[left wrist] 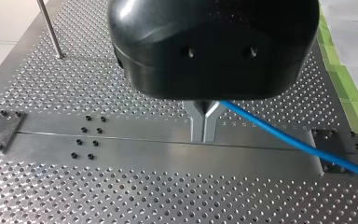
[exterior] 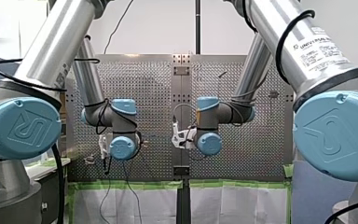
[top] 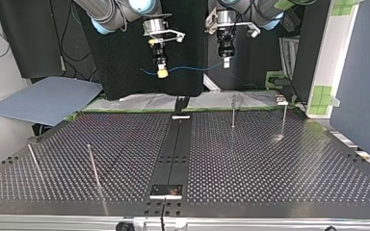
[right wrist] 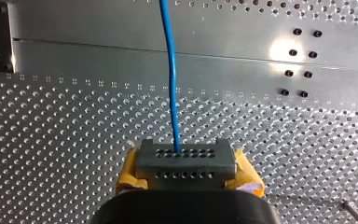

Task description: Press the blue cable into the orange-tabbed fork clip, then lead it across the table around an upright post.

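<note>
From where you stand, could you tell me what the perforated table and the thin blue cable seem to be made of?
Perforated table: likely bare metal, silvery satin finish, given its bright glare spot. Thin blue cable: probably plastic-sheathed, smooth and matte; it curves softly.

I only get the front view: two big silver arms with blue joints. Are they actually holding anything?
Observer: Yes. The left wrist view shows my left end effector with its metal fingers closed on a blue cable.
Operator: And the other arm?
Observer: In the right wrist view, my right end effector, with yellow pads, grips the same cable.
Operator: So is the cable lying on the table?
Observer: No. The top view shows it sagging in the air between the two end effectors, clear of the table and of the upright posts.
</note>
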